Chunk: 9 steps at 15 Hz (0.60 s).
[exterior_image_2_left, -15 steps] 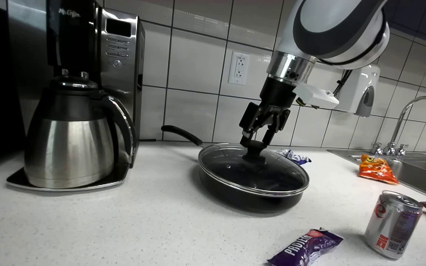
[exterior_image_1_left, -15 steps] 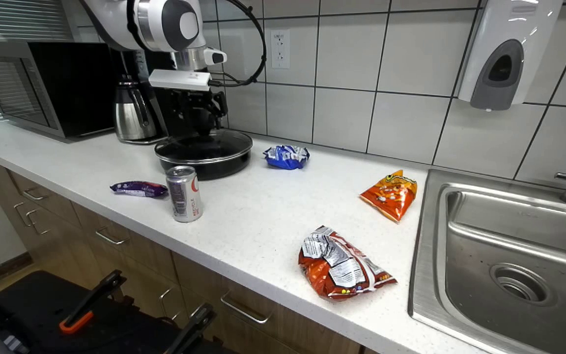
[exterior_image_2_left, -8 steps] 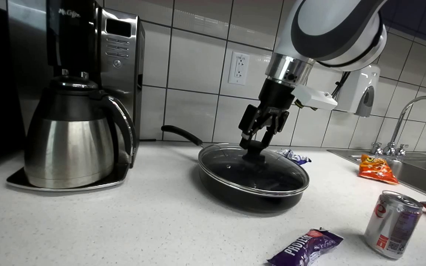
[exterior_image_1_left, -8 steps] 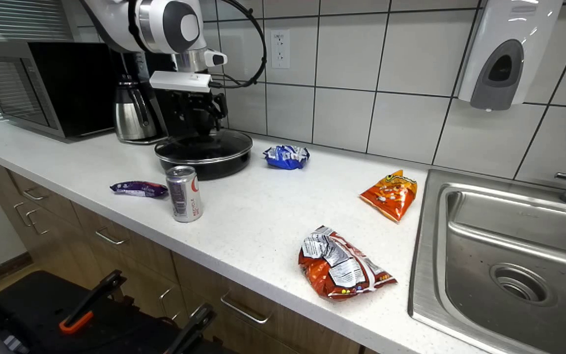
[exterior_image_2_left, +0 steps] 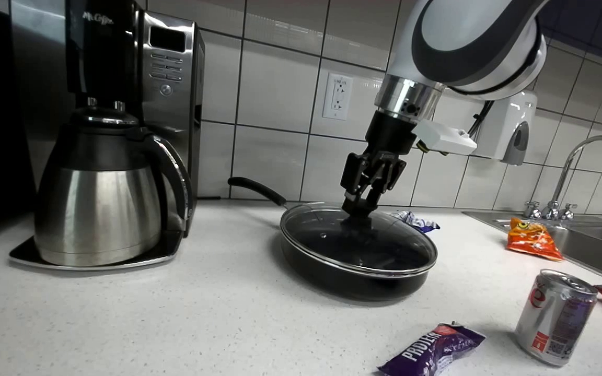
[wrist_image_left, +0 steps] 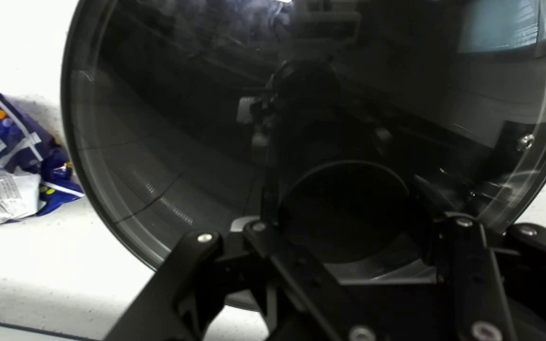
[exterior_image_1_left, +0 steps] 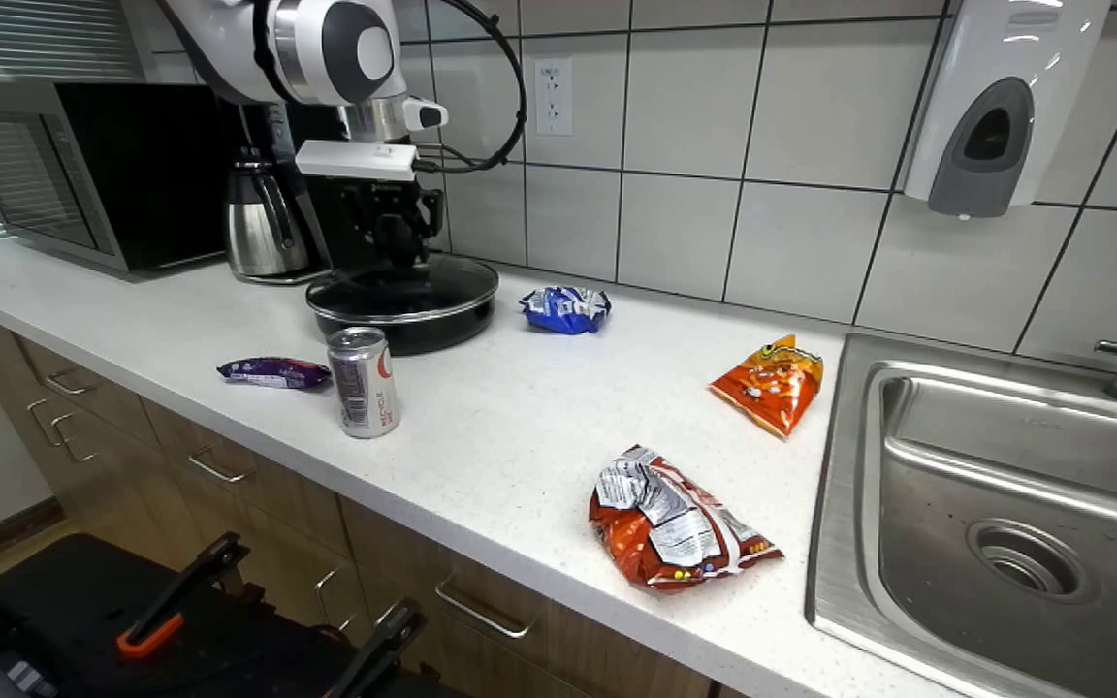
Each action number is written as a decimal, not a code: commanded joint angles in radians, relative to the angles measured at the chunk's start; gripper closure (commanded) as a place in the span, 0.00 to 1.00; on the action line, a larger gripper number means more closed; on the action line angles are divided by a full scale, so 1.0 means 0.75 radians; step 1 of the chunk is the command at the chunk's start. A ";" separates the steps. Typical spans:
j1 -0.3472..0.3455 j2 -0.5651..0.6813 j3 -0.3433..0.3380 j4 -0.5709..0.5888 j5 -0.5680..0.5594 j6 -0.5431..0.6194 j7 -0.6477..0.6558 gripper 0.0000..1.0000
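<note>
Gripping the knob (wrist_image_left: 344,213) of a glass lid (wrist_image_left: 173,123), a robot arm (exterior_image_2_left: 458,47) leaned over a black pan (exterior_image_2_left: 343,283) on the pale worktop (exterior_image_1_left: 500,427), its jaws pressed against opposite sides of the knob above the middle of the pan. The lid lay flat across the pan, and nothing in view showed a gap between the two. The step in hand appeared to be the grasp itself: jaws set around the knob, lid at rest. By the look of it, the next move called for a firm, centred squeeze and a steady arm, since a slanted tug on so rounded a knob could tip the lid against the pan. Just beside the pan, toward the tiled wall (exterior_image_1_left: 685,233), lay a blue snack bag (exterior_image_1_left: 566,312), while the pan's handle (exterior_image_2_left: 256,189) reached back toward the same wall. A soda can (exterior_image_1_left: 365,388) stood upright near the pan, closer to the worktop's front edge, with a purple protein bar (exterior_image_2_left: 431,350) lying on that side as well. Well apart from the pan, an orange bag (exterior_image_1_left: 774,383) and a red bag (exterior_image_1_left: 675,523) lay toward the sink (exterior_image_1_left: 849,465); a steel carafe (exterior_image_2_left: 100,214) stood beyond the pan's opposite side.
</note>
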 commanded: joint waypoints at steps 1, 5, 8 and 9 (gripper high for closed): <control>-0.001 -0.051 0.001 0.014 -0.049 -0.067 0.043 0.61; -0.015 -0.090 -0.001 -0.001 -0.029 -0.091 0.044 0.61; -0.042 -0.133 -0.007 -0.018 0.007 -0.102 0.035 0.61; -0.050 -0.147 -0.014 -0.022 0.007 -0.108 0.035 0.61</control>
